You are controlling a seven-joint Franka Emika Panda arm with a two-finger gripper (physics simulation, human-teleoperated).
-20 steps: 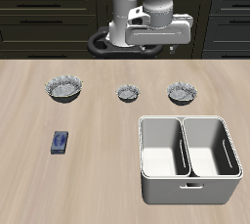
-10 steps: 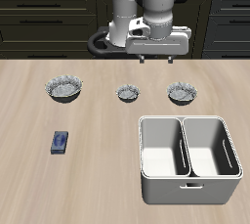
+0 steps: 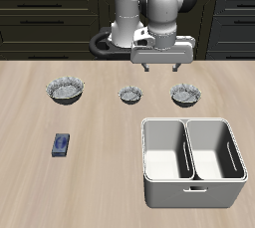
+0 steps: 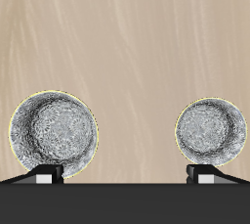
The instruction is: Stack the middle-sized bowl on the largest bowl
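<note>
Descending toward the worktop's back edge, my pincer had dropped lower than a second before, fingers spread and empty. The middle-sized bowl and the smallest bowl sat below it, one to each side; the largest bowl waited well apart along that row, so grasping came next.

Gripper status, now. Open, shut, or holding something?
Gripper: open, holding nothing, above the table between the middle-sized bowl and the smallest bowl.
</note>
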